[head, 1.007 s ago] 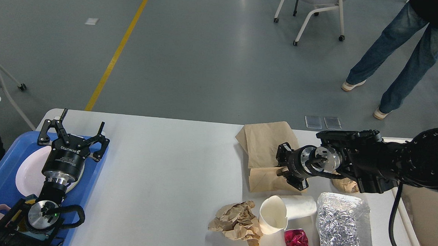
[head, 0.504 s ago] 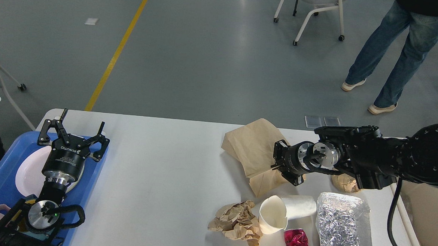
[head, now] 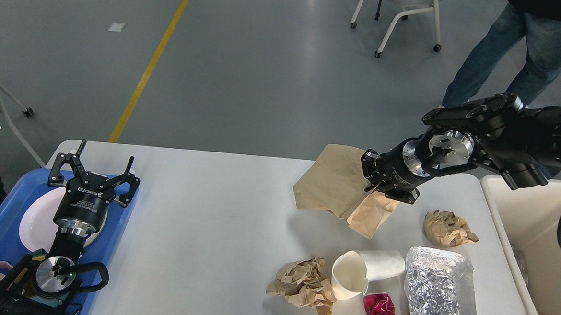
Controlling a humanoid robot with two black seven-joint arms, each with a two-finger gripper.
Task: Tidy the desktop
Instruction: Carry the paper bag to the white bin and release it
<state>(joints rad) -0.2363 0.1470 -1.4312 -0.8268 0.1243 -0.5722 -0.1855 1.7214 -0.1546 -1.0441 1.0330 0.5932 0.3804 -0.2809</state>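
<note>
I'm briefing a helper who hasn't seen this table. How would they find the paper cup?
On the white desktop, look at the litter near its front right. The paper cup lies on its side between a crumpled brown paper ball and a foil bag; it alone is white.

A wide bare stretch of the desktop (head: 210, 211) is lying open between my arms. On my right, clutter is crowding the near edge: crumpled brown paper (head: 302, 286), a tipped paper cup (head: 363, 272), a red wrapper (head: 381, 314), a foil bag (head: 439, 290). The beige bin (head: 526, 237) is walling off the right side.
</note>
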